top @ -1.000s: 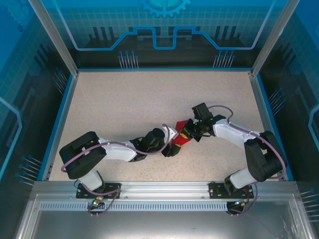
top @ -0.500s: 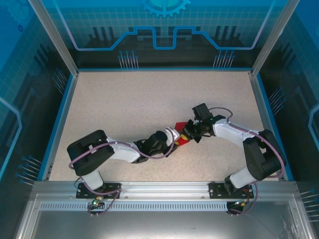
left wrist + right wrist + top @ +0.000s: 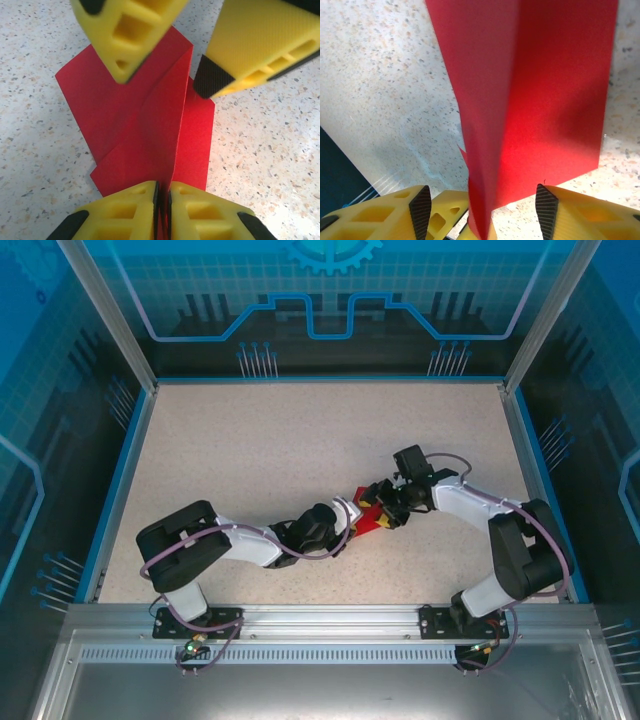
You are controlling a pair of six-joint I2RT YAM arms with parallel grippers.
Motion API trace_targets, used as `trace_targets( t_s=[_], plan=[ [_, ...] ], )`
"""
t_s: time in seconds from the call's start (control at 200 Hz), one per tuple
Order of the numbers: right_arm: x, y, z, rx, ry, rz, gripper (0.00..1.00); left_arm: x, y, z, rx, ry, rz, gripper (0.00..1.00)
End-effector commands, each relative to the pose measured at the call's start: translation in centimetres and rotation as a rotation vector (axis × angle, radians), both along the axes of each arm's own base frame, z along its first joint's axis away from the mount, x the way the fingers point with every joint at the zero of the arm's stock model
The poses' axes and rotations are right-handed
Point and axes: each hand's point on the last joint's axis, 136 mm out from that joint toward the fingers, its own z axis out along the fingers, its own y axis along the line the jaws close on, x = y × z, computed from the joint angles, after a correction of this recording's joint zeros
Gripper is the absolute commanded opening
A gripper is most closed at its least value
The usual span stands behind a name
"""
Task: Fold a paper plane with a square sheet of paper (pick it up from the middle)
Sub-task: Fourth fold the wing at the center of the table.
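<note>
My left gripper (image 3: 162, 210) is pinched tight on the paper (image 3: 145, 125), its two yellow fingers pressed together with the near end of a raised fold caught between them. My right gripper (image 3: 167, 80) faces it from the far end with its jaws spread wide, one finger to each side of that fold and neither one clamping it. From my right wrist the fold stands up as a thin upright wall running straight away between my parted fingers. The paper is bright red, plain and unmarked, and partly folded: a sharp centre crease runs from my left fingertips toward my right ones. A broader flap lies off to the left of the crease and a narrower strip to its right, and overlapping layers show along the edges. Both flaps rest on the speckled table (image 3: 40, 150). From above, the paper sits between my two grippers, which meet nose to nose over it near the middle of the table.
</note>
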Motion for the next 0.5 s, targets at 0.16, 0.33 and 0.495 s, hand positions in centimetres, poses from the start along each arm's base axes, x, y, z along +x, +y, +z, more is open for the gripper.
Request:
trace_targets(
  t_s=[0.16, 0.33, 0.495],
  plan=[
    [-0.5, -0.9, 2.7, -0.001, -0.144, 0.162, 0.62, -0.8, -0.9, -0.3, -0.037, 0.05, -0.02, 0.14],
    [-1.5, -1.1, 1.2, 0.004, 0.003, 0.129, 0.5, -0.8, -0.8, -0.1, -0.035, 0.047, -0.023, 0.14],
    [-1.5, 0.0, 0.1, 0.038, 0.064, 0.122, 0.45, -0.8, -0.9, 0.0, -0.028, 0.044, -0.031, 0.14]
  ],
)
